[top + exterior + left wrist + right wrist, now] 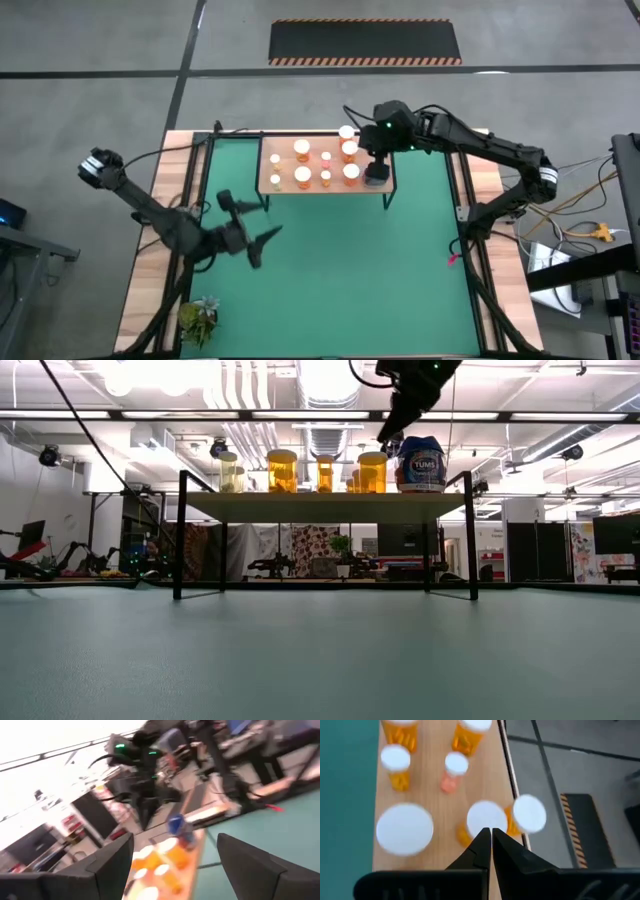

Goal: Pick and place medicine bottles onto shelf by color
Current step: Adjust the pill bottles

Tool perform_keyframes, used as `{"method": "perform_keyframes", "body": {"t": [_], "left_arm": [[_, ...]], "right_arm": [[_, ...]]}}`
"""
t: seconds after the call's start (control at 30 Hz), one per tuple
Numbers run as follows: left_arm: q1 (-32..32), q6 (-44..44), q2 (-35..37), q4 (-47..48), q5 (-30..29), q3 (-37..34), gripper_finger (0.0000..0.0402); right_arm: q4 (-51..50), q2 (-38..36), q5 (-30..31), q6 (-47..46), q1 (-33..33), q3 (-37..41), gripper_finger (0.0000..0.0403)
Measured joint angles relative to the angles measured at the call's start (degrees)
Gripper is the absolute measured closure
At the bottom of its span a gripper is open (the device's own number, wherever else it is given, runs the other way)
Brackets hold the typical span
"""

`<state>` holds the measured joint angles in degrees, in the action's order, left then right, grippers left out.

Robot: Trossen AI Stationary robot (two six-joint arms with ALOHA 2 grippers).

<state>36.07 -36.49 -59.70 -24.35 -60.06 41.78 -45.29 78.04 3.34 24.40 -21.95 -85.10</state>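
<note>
The shelf (283, 189) stands at the far middle of the green mat, on black legs. Several orange medicine bottles with white caps (301, 178) (282, 470) (404, 829) stand upright on it. A blue bottle (422, 463) (177, 827) stands at its right end. My right gripper (491, 836) (392, 432) hangs shut a little above the bottles at the shelf's right end, pointing down at a slant, just beside the blue bottle's top. My left gripper (250, 224) (175, 865) is open and level over the mat, to the near left of the shelf, with nothing between its fingers.
A small green plant (200, 318) sits at the mat's near left corner. One orange bottle (527, 812) stands right at the shelf's far edge. Wooden rims (150, 260) run along the table's left and right sides. Open mat (350, 280) lies in front of the shelf.
</note>
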Motion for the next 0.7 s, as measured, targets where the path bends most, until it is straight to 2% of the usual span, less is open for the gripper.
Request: {"method": "perform_keyframes", "body": {"t": [0.1,0.23,0.33,0.43,0.7], "left_arm": [[-3.6,-0.3,1.8,0.4,0.0,0.0,0.0132],[-6.0,-0.3,3.8,0.6,0.0,0.0,0.0132],[-6.1,-0.3,4.7,0.8,0.1,-0.1,0.0132],[-6.1,-0.4,5.1,0.9,0.1,-0.7,0.0132],[-6.1,-0.5,4.6,1.1,-0.3,-2.1,0.0132]], "right_arm": [[2.3,0.3,-2.9,-1.3,-2.0,-0.3,0.0394],[5.9,1.6,-2.4,-8.9,-3.4,-0.7,0.0394],[7.4,2.0,2.8,-12.7,-3.6,-0.7,0.0394],[6.8,1.9,6.9,-21.4,-3.6,-0.7,0.0394],[6.4,3.0,0.9,-32.4,-3.3,-0.7,0.0394]]}}
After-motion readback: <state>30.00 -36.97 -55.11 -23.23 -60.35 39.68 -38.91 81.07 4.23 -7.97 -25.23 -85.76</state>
